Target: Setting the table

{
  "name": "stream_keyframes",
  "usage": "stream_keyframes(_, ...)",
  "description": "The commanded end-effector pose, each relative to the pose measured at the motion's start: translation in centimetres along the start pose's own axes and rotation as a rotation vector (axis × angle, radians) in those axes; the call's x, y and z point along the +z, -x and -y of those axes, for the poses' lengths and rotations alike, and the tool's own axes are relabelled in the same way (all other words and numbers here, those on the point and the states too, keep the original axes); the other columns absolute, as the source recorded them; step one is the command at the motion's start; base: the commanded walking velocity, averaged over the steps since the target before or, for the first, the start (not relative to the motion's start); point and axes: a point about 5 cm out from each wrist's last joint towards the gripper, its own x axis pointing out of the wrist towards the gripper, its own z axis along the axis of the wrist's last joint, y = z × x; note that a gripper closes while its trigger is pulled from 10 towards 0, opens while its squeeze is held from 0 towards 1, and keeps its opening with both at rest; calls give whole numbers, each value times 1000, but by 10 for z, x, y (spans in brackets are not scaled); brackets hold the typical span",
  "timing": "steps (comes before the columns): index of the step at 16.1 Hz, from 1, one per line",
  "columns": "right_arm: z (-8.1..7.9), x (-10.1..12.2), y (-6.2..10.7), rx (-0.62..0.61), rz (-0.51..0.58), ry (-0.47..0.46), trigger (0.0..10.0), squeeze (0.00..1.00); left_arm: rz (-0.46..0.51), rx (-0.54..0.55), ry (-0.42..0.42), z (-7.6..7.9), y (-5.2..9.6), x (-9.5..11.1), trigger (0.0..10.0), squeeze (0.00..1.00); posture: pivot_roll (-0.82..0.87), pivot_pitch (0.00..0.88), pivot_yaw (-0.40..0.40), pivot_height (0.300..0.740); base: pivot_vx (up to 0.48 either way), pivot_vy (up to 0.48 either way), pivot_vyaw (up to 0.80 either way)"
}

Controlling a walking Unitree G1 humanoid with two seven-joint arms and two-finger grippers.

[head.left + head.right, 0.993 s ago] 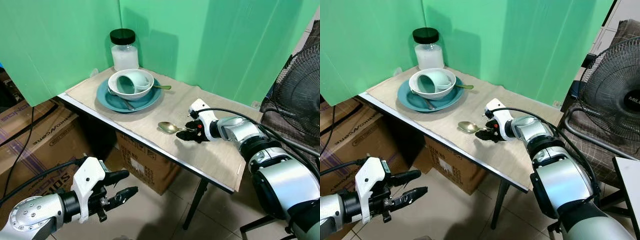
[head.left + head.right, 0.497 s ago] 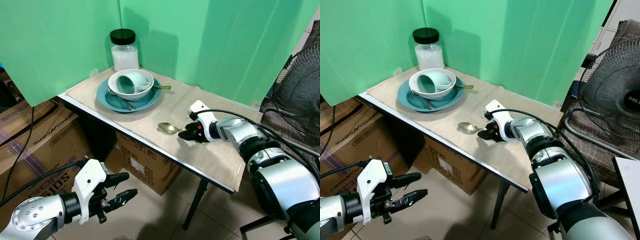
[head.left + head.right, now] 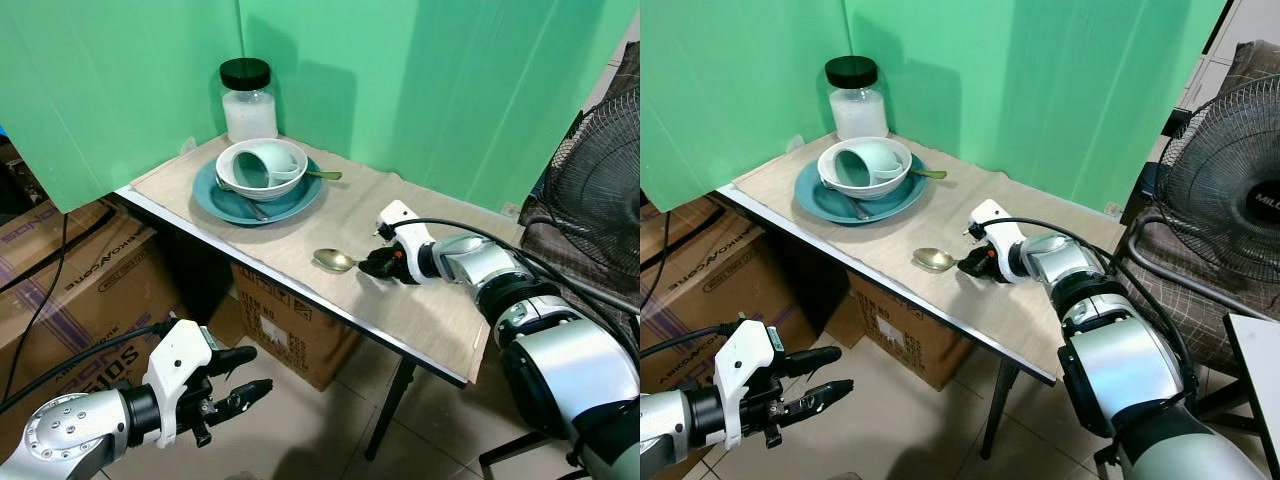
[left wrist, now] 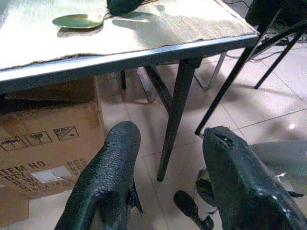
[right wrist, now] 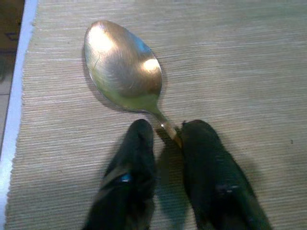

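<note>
A gold-toned spoon lies low on the beige table mat, near the table's front edge. My right gripper is slightly open around the spoon at the neck of its handle, bowl pointing left. I cannot tell whether the bowl touches the mat. At the back left, a blue plate holds a white bowl with a mint cup lying in it. Two more utensils rest on the plate. My left gripper hangs open in front of the table, over the floor.
A white jar with a black lid stands in the corner behind the plate. Green screens wall the table's back and left. A black fan stands at the right. Cardboard boxes sit under and beside the table, whose legs cross beneath it.
My right gripper has barely moved. The left gripper has sunk a little.
</note>
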Motion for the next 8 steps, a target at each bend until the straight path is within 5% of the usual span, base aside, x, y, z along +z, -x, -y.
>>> stream_keyframes(1, 0, -1, 0, 12, 5, -12, 0, 0, -2, 1, -26, -2, 0, 2, 10000, 0, -25, 0, -31, 740, 0, 0, 0)
stream_keyframes(8, 0, 0, 2, 45, 41, 22, 0, 0, 0, -3, -37, -3, -3, 0, 10000, 0, -36, 0, -20, 740, 0, 0, 0)
